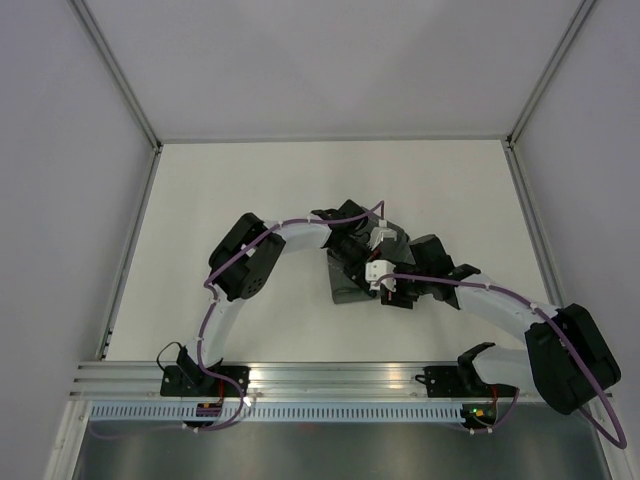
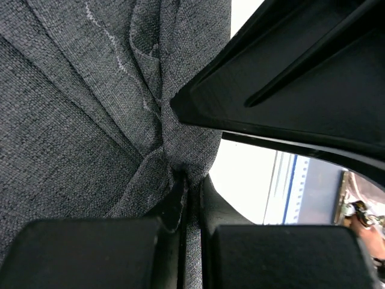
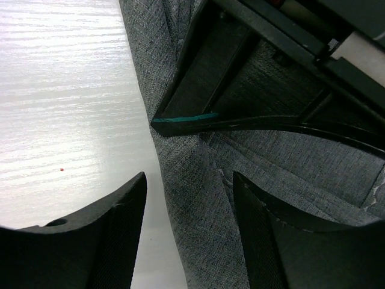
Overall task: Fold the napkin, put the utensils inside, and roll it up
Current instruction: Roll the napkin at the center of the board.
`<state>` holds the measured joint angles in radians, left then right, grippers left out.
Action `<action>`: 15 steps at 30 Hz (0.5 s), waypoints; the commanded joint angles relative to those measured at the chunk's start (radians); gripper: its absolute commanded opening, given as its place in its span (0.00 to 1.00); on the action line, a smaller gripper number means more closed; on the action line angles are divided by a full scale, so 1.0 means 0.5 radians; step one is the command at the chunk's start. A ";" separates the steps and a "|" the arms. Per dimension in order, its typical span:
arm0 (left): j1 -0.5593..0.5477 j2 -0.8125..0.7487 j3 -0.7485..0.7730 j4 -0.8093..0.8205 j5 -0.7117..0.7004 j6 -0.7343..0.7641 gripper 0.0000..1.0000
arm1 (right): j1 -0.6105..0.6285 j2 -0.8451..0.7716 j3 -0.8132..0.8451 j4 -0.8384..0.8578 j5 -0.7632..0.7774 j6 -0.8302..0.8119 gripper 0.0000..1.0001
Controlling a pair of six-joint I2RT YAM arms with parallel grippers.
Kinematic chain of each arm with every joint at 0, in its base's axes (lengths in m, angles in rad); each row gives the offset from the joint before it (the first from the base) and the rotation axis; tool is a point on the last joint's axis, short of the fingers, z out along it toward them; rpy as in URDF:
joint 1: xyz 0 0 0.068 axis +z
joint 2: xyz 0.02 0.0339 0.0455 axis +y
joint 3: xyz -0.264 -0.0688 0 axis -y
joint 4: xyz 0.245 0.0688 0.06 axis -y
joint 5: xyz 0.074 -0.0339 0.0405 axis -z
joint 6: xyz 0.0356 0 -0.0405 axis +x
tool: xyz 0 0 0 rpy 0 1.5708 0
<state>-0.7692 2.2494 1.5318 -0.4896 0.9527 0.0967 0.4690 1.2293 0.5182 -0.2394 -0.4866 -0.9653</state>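
Observation:
The dark grey napkin [image 1: 350, 287] lies bunched at the table's middle, mostly hidden under both arms in the top view. My left gripper [image 2: 187, 180] is shut on a pinched fold of the napkin [image 2: 72, 120], which creases toward the jaws. My right gripper [image 3: 189, 205] is open, its fingers either side of the napkin's edge [image 3: 198, 180], one over bare table, one over cloth. The left gripper's black finger [image 3: 198, 90] sits just beyond it on the cloth. The right gripper's black body [image 2: 301, 78] fills the upper right of the left wrist view. The utensils are out of view.
The white table [image 1: 250, 190] is bounded by grey walls at the back and sides. A metal rail [image 1: 340, 375] runs along the near edge where both arm bases are bolted.

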 commanded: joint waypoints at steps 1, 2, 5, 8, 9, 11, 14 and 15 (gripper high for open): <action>0.004 0.134 0.010 -0.263 -0.166 -0.061 0.02 | 0.025 0.048 0.028 0.068 0.016 -0.021 0.65; 0.005 0.137 0.017 -0.266 -0.166 -0.065 0.02 | 0.028 0.060 0.028 0.071 0.016 -0.018 0.62; 0.005 0.149 0.041 -0.291 -0.166 -0.071 0.02 | 0.034 0.109 0.031 0.071 0.022 -0.024 0.57; 0.008 0.155 0.056 -0.297 -0.166 -0.071 0.02 | 0.034 0.164 0.043 0.065 0.028 -0.027 0.54; 0.005 0.155 0.056 -0.294 -0.166 -0.074 0.03 | 0.031 0.177 0.050 0.049 0.028 -0.027 0.53; 0.011 0.155 0.063 -0.297 -0.181 -0.071 0.05 | 0.031 0.204 0.056 0.037 0.028 -0.027 0.42; 0.020 0.140 0.066 -0.282 -0.194 -0.077 0.09 | 0.034 0.241 0.068 -0.003 0.028 -0.024 0.33; 0.026 0.122 0.066 -0.273 -0.200 -0.083 0.14 | 0.031 0.256 0.074 -0.021 0.022 -0.021 0.31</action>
<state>-0.7643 2.2753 1.5719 -0.5579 0.9642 0.0856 0.4808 1.3251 0.5335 -0.2256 -0.4721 -0.9760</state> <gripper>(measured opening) 0.128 0.342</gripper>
